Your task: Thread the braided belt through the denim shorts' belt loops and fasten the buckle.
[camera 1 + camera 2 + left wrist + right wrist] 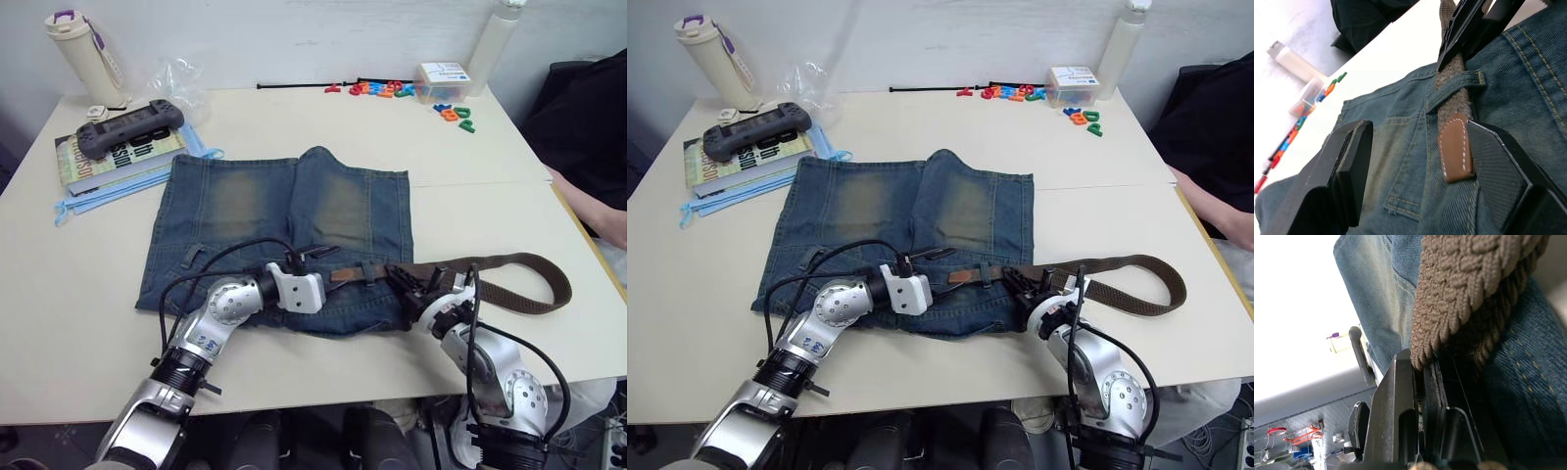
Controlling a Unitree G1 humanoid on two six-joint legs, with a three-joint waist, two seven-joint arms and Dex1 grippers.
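The denim shorts (284,230) lie flat on the table, waistband toward me. The braided belt (529,284) runs along the waistband from the right and passes under one of the belt loops (1457,85). Its reddish-brown leather tip (1454,154) pokes out just past that loop. My left gripper (328,269) is open over the waistband, and the tip lies beside one of its fingers (1498,166). Just right of the loop, my right gripper (411,284) is shut on the belt (1469,284). The rest of the belt curls back on the table at the right. The buckle is hidden.
At the back left are a book (113,157) with a grey game controller (129,125) on it, blue face masks, a plastic bag and a white bottle (83,54). Coloured letters (392,90), a small box and a white bottle stand at the back right. A person's arm (598,211) is at the right edge.
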